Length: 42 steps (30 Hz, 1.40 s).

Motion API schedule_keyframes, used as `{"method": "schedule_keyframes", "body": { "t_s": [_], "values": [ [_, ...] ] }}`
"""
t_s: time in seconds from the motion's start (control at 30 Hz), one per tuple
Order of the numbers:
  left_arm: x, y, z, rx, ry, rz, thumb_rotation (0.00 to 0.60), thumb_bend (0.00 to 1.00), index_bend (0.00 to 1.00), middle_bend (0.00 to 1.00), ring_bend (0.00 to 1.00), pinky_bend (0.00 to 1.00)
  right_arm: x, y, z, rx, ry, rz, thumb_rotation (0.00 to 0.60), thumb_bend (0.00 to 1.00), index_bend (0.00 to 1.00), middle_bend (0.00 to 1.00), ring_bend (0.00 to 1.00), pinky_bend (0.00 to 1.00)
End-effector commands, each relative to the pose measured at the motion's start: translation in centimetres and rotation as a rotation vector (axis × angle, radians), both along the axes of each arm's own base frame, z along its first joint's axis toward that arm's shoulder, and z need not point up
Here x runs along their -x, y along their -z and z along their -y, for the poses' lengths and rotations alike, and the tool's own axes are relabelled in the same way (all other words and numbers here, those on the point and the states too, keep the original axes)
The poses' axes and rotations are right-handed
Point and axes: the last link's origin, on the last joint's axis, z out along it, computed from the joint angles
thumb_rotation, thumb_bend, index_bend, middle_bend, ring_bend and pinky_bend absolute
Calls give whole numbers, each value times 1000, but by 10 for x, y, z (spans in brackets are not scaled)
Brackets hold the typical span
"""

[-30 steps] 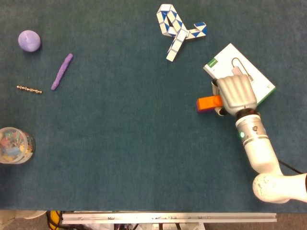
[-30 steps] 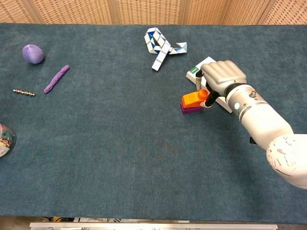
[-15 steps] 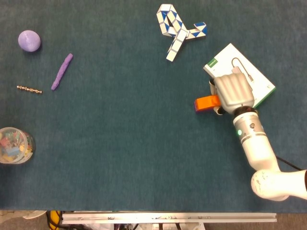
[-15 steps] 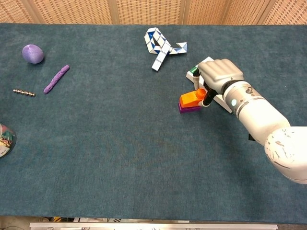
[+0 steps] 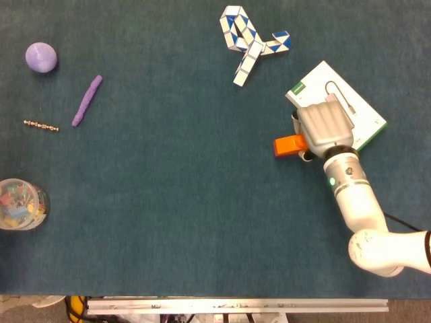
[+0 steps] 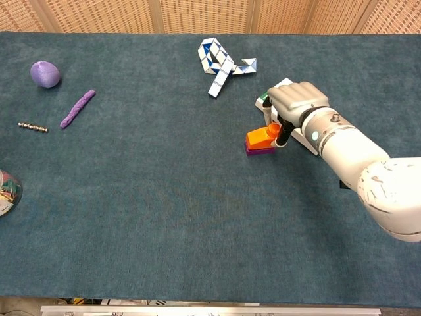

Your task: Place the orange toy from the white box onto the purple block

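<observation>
Holding the orange toy [image 6: 260, 137] atop the purple block [image 6: 260, 149], the right hand [image 6: 294, 100] has its fingers [image 6: 284, 131] curled round it (square it first) — then let go straight up.

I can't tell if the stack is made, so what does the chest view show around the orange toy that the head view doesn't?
Only the chest view shows the purple block under the orange toy. Only the head view shows most of the white box top and the full jar. Both show the right hand holding the toy beside the box, the folding puzzle and the purple ball.
</observation>
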Motion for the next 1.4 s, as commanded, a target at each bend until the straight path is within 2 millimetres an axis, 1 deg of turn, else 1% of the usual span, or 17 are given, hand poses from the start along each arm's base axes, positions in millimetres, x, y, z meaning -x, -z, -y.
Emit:
{"method": "schedule_keyframes", "body": {
  "t_s": [0.03,0.47,0.87,1.4],
  "values": [
    [0,0,0,0,-1,1,600,140,206,233,200,79,-2,0,2,-3,-2,-9,600,186,644,965,994,1000],
    [1,1,0,0,-3,-2,600,140,204,231,200,79,-5,1,6,-14,-2,-33,600,186,644,971,1000,1000],
    [2,1,1,1,-8,-4,600,140,203,231,200,79,-4,5,6,-29,1,-54,600,186,644,971,1000,1000],
    [3,0,2,-6,-10,-4,600,140,202,231,200,79,-9,6,7,-39,-16,-53,600,187,644,971,1000,1000]
  ]
}}
